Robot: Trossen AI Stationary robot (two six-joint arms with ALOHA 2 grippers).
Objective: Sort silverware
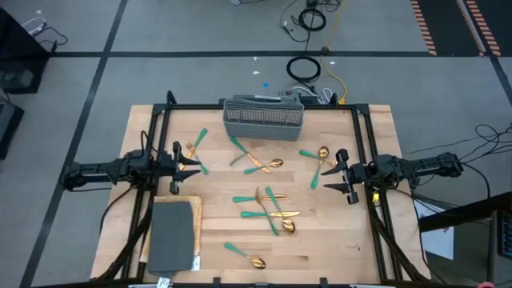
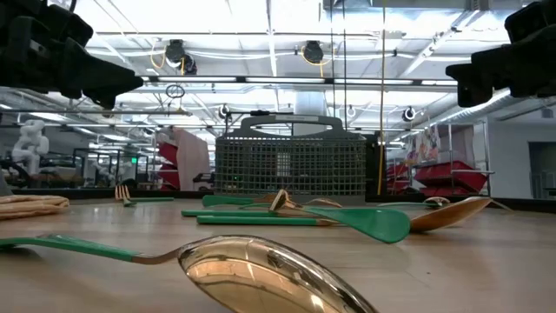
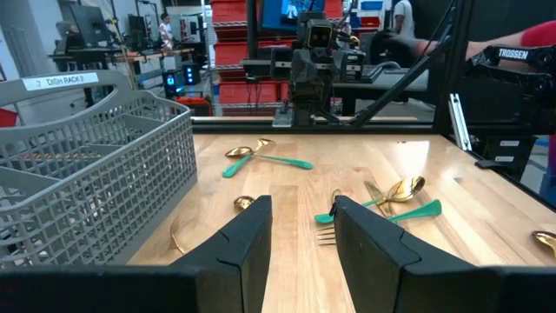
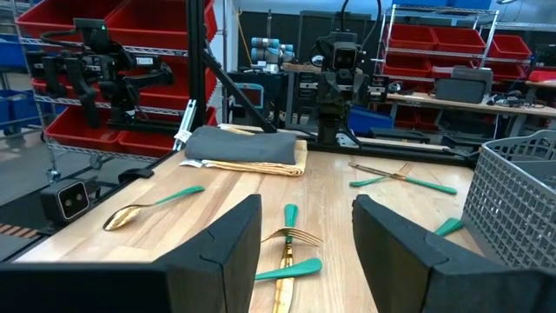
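Silverware (image 1: 268,210) lies scattered flat on the bench (image 1: 336,240) before the caddy (image 1: 263,119): light, stiff, slick pieces, best pinched across their slim teal handles. My left gripper (image 1: 178,158) and right gripper (image 1: 346,178) hover open and empty either side of the caddy, scattered silverware between them.

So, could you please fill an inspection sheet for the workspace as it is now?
Surface: wooden table, flat, bare patches.
Job's things: silverware scattered loose over the middle; none visibly in the grey mesh caddy at the far edge.
Clutter: dark grey mat on the near left corner.
Grippers: left gripper open, empty, above the left side; right gripper open, empty, above the right side.
Cables: coiled cables on the floor behind the table.
Surroundings: red bins on shelves.
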